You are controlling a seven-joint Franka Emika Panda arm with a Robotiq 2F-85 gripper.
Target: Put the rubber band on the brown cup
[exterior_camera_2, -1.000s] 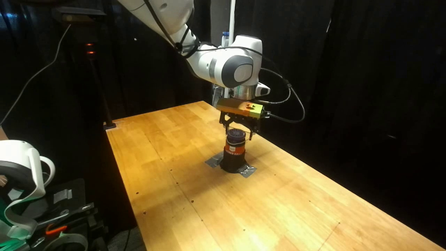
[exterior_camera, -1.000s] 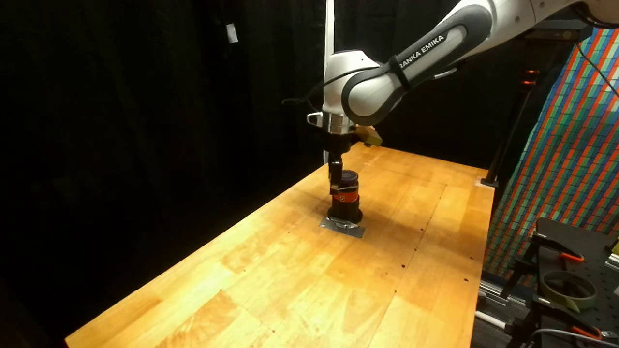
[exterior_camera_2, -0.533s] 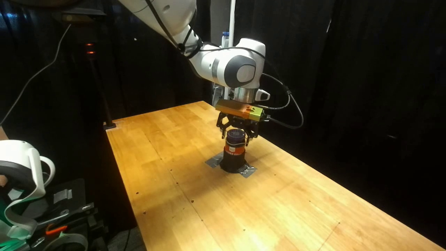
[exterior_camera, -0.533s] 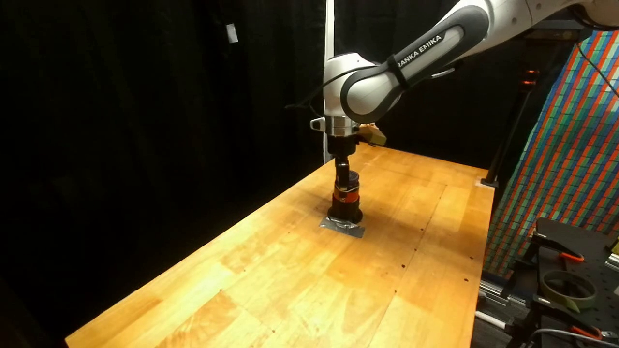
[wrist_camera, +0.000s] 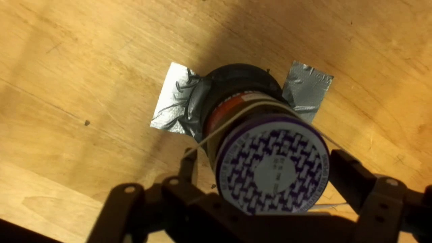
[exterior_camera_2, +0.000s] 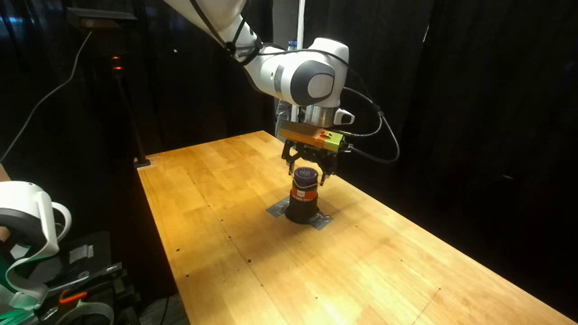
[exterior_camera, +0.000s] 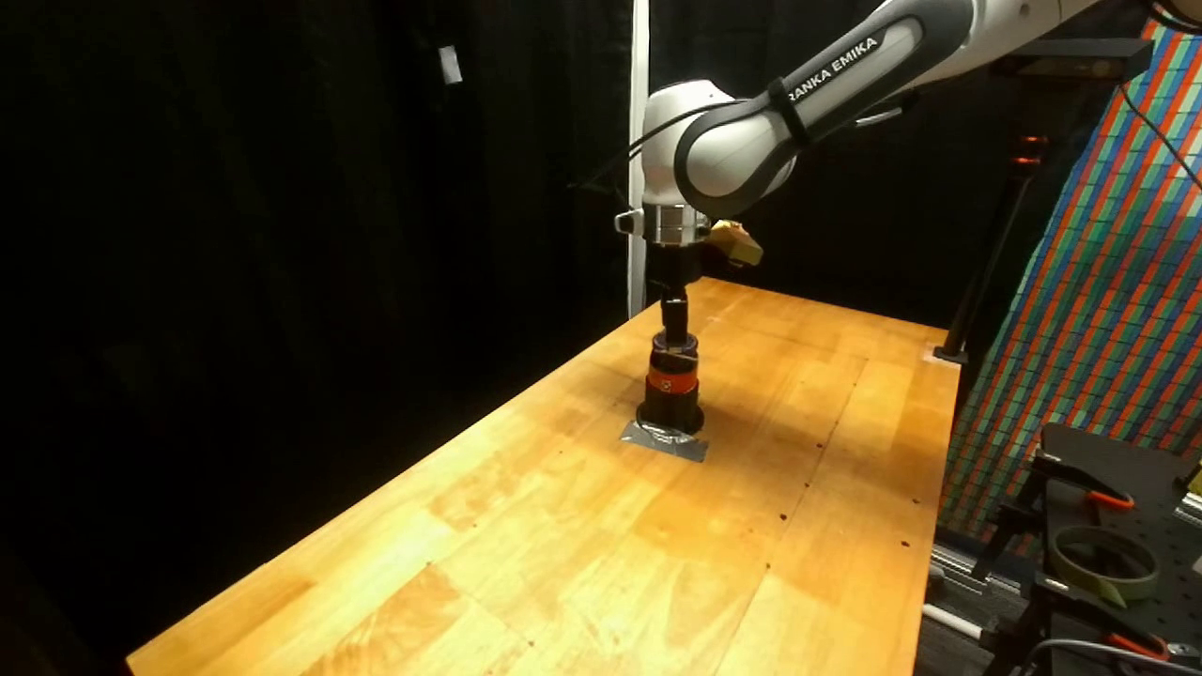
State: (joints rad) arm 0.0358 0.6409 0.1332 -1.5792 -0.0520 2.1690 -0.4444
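The brown cup (exterior_camera: 672, 380) is a dark jar with an orange-red stripe, upright on the wooden table in both exterior views (exterior_camera_2: 304, 194). Its purple-and-white lid (wrist_camera: 275, 168) fills the middle of the wrist view. My gripper (wrist_camera: 265, 154) is open, one finger on each side of the lid; it also shows in an exterior view (exterior_camera_2: 307, 178). The thin pale rubber band (wrist_camera: 219, 132) stretches from finger to finger across the cup's side, just below the lid. Another pale strand shows by the right finger; the rest of it is hidden behind lid and gripper.
The cup's dark base is held to the wooden table (exterior_camera_2: 226, 198) by silver tape strips (wrist_camera: 170, 101) (wrist_camera: 307, 89). A dark side bench with a tape roll (exterior_camera: 1103, 563) and tools stands beyond the table edge. A black stand (exterior_camera_2: 142, 162) is at a far corner.
The gripper moved a little sideways over the cup. The band went from spanning beside the cup to lying against its side. The cup has not moved.
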